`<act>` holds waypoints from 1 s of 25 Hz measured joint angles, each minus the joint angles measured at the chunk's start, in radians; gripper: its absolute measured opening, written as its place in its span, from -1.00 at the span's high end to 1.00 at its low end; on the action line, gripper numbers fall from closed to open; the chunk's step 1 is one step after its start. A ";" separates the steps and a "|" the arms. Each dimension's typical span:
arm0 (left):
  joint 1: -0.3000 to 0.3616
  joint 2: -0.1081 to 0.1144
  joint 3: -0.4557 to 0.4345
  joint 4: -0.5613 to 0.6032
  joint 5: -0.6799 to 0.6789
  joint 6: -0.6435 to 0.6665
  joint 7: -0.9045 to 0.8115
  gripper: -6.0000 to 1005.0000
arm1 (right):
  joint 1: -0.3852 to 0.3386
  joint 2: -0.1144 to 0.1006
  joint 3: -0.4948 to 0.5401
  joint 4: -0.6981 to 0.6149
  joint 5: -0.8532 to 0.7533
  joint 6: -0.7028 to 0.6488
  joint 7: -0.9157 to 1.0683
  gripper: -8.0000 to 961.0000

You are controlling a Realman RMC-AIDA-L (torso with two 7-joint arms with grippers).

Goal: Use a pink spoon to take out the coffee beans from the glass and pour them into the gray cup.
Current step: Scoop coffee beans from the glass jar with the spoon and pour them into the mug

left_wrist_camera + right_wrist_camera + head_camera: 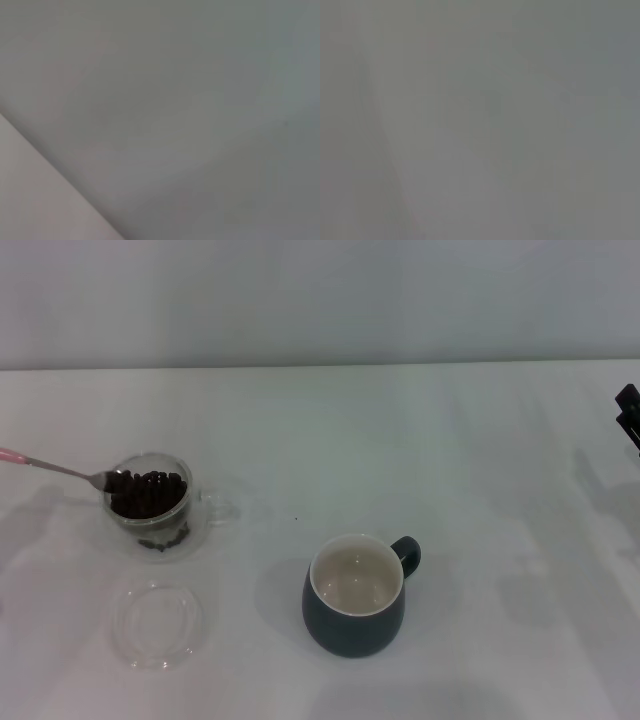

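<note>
In the head view, the glass [148,494] stands at the left of the table, filled with coffee beans [148,492]. The pink spoon [60,469] reaches in from the left edge, pink handle end outward. Its metal bowl is at the glass's rim, over the beans. What holds the spoon is out of view, as is my left gripper. The gray cup [355,597] stands near the front centre, upright, with no beans showing in its cream inside and its handle to the far right. Part of my right gripper [628,412] shows at the right edge, far from everything. Both wrist views show only blank grey surface.
A flat clear round glass dish [158,623] lies in front of the glass. A few dark beans [166,538] lie at the glass's near base. The white table [400,460] stretches between the glass and the cup.
</note>
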 joint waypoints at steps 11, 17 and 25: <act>0.014 0.000 0.000 -0.035 -0.054 -0.054 -0.002 0.71 | -0.001 0.000 -0.001 0.000 -0.001 0.000 0.001 -0.76; -0.007 -0.024 0.001 -0.049 -0.057 -0.073 -0.007 0.71 | 0.004 0.000 -0.001 0.000 -0.001 -0.012 0.000 -0.76; -0.058 -0.055 0.012 -0.053 -0.025 -0.097 -0.007 0.71 | 0.007 0.000 0.002 -0.004 -0.001 -0.016 0.000 -0.76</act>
